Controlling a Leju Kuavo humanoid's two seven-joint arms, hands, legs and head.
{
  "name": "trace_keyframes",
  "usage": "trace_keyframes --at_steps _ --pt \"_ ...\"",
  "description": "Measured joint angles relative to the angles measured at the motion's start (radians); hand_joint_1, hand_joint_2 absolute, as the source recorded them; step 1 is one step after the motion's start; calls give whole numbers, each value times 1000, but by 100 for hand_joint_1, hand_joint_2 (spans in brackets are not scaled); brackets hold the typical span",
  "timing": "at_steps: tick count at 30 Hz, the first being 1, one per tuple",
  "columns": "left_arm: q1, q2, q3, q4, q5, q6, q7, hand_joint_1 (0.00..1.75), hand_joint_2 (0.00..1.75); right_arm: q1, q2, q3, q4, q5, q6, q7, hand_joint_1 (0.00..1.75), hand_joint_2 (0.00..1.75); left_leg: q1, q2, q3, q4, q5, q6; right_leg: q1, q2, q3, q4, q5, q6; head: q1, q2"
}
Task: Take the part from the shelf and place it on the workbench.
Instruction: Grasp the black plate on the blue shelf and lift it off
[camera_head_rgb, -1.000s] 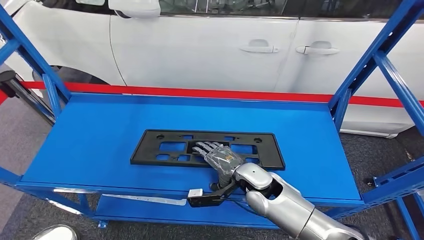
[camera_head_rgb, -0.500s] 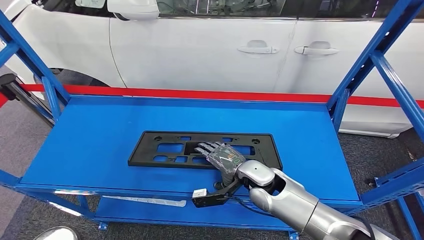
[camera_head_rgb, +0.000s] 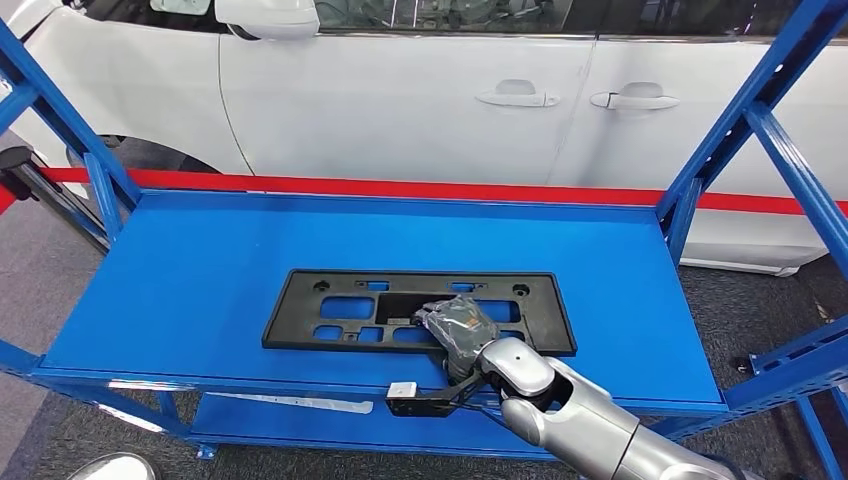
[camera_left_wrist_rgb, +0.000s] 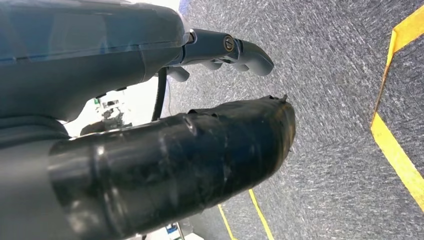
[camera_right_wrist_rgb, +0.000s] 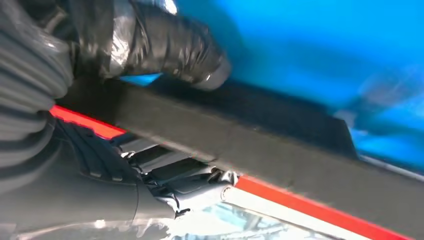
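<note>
The part, a flat black rectangular frame with cut-outs, lies on the blue shelf deck a little in front of its middle. My right hand has its fingers curled over the part's near edge, right of centre, and grips it. Up close, the thick thumb lies on one face of the part's dark edge and darker fingers on the other. My left hand hangs over the carpet with its fingers apart, holding nothing.
Blue uprights and slanted braces frame both ends of the shelf. A white car with a red strip stands close behind. A lower shelf level lies underneath. Yellow lines mark the grey floor.
My right hand's fingers went from lying flat on the part to curling around its near edge. The part has shifted slightly to the right with the hand.
</note>
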Motion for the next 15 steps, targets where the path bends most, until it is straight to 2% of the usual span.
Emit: trace_keyframes --at_steps 8,12,15 --pt "0 0 0 0 -4 0 -2 0 0 11 2 -23 -16 17 -10 7 158 175 0 0 0 0 0 0 0 0 0 0 0 0 0 0" --pt "0 0 5 0 7 -15 -10 0 175 17 2 -34 -22 26 -10 5 175 175 0 0 0 0 0 0 0 0 0 0 0 0 0 0" --pt "0 0 18 0 24 -39 -25 0 175 27 2 -46 -32 35 -13 -4 175 175 0 0 0 0 0 0 0 0 0 0 0 0 0 0"
